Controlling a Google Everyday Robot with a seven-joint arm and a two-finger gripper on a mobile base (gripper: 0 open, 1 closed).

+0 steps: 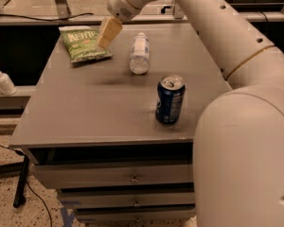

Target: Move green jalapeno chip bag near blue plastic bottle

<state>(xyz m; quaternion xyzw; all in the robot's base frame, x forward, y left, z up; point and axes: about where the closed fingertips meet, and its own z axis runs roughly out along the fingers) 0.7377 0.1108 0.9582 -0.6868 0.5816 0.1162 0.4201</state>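
Partly behind gripper (108, 32): green jalapeno chip bag (80, 46)

The claw (107, 33), hanging over the back left of the surface (85, 108), hides the green jalapeno chip bag's (81, 45) right edge, while the arm (246, 141) covers the surface's right front corner.

Dim, amber-toned, with sheen on the soda can (170, 100) top and the pale gripper (107, 33) above the green jalapeno chip bag (82, 45).
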